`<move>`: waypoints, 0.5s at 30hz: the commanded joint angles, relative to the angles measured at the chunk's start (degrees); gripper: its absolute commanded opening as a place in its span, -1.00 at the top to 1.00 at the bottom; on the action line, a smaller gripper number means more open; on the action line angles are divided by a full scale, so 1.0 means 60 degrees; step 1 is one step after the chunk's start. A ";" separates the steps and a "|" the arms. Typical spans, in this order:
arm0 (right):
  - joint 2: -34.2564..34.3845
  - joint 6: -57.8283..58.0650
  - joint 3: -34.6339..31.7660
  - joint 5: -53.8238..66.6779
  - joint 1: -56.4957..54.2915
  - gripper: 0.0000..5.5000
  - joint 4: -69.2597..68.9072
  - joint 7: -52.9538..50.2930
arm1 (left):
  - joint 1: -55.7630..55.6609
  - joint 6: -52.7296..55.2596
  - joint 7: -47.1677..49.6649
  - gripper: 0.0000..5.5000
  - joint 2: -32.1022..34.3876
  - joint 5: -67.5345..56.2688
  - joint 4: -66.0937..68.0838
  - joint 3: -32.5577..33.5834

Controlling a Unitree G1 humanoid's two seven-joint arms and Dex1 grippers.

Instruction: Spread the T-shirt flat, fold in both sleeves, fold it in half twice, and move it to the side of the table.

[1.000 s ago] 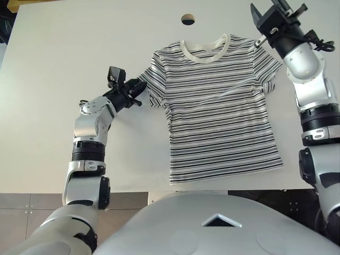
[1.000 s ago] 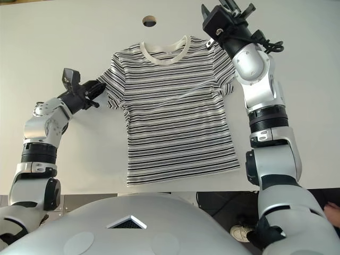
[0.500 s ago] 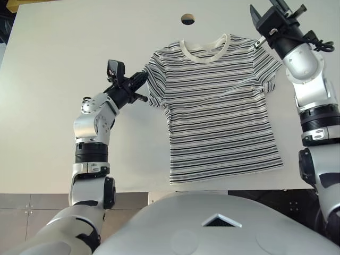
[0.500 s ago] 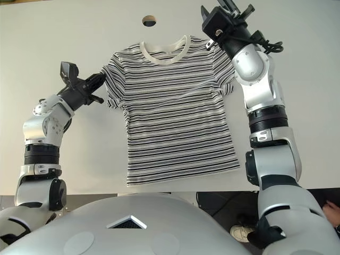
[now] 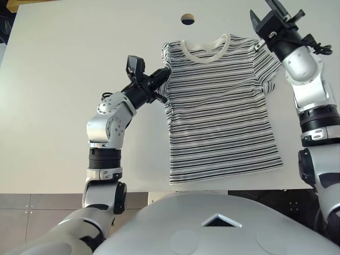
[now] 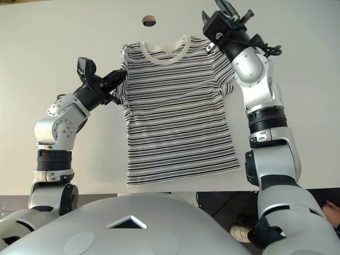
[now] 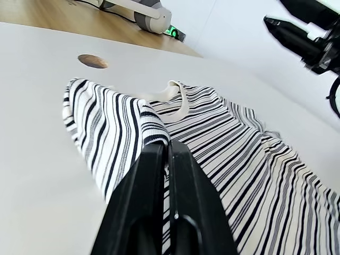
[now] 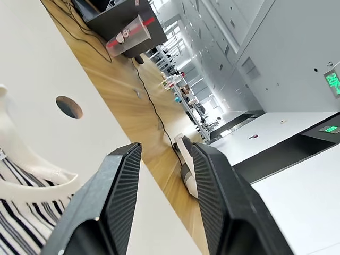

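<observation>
Left claw (image 7: 167, 143): fingers pinched shut on the left sleeve (image 7: 106, 127) of the shirt (image 5: 220, 106), with the sleeve lifted off the table (image 5: 64, 79) and drawn in toward the chest stripes. Just beyond this claw, the cream collar (image 7: 178, 98); farther past it, a round hole (image 5: 187, 19) in the tabletop.

Right claw (image 8: 163, 149): fingers apart, gripping nothing, held over the shirt's far right shoulder. Nearer the robot from it, the right sleeve (image 5: 268, 74), out to the side and slightly bunched. Rest of the shirt flat, hem toward the robot, close to the table's front edge.

Tabletop white and plain. Past its far edge, wood floor (image 8: 122, 101) with cables (image 8: 143, 90), grey cabinets (image 8: 255, 53), and a clear cup (image 8: 127, 34) on a dark desk. Also on the floor, a grey device with a green light (image 7: 172, 33).

Pinched part of the sleeve hidden between the fingers. Height of the right claw above the cloth hard to judge.
</observation>
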 commanded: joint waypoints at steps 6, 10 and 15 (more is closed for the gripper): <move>-0.0163 -0.0236 -0.0520 0.0485 -0.0468 0.36 0.1900 0.0043 | -0.0884 -0.0024 0.0438 0.95 -0.0946 0.0036 0.0845 -0.0159; -0.0132 -0.0121 -0.0935 0.1198 -0.0688 0.36 0.2869 0.0842 | -0.1094 -0.0189 0.0577 0.95 -0.1351 0.0098 0.1284 -0.0234; -0.0191 0.0634 -0.1626 0.2342 -0.0812 0.36 0.3790 0.2511 | -0.1085 -0.0535 0.0550 0.79 -0.1418 0.0635 0.1893 -0.0573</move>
